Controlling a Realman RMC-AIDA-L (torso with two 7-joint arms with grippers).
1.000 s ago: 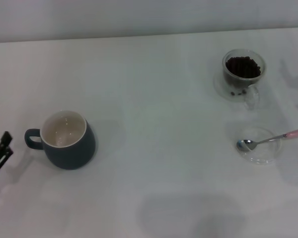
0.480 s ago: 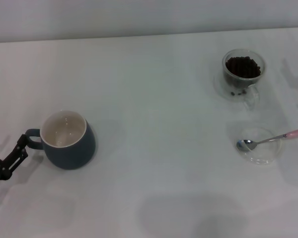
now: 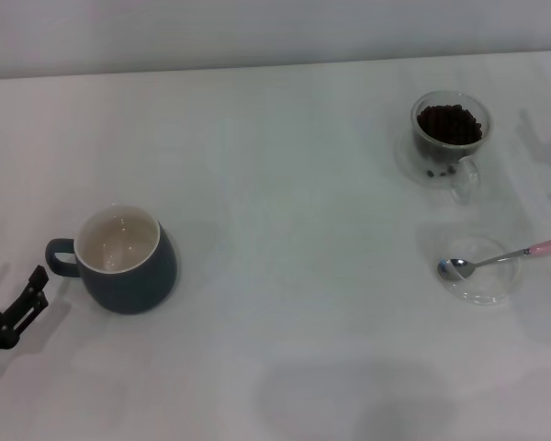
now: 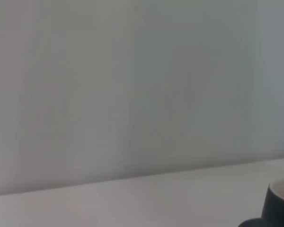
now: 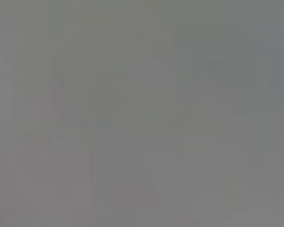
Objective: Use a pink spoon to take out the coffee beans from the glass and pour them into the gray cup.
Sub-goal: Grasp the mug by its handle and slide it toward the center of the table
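Left claw (image 3: 20,305) lower and farther from the gray cup (image 3: 124,258) handle than before, open.

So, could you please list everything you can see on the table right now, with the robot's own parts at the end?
gray cup: one, dark blue-gray with a cream inside, upright at the table's left, handle toward the left edge; nothing visible inside.
glass: one, clear, upright at the far right.
coffee beans: many, dark brown, inside the glass.
pink spoon: one, metal bowl and pale pink handle, lying across the dish, handle out to the right.
dish: one, clear and shallow, near right, in front of the glass.
table: one, white.
left gripper: one, black, at the left edge just short of the cup's handle, holding nothing.
right gripper: only a dark sliver at the far right edge.
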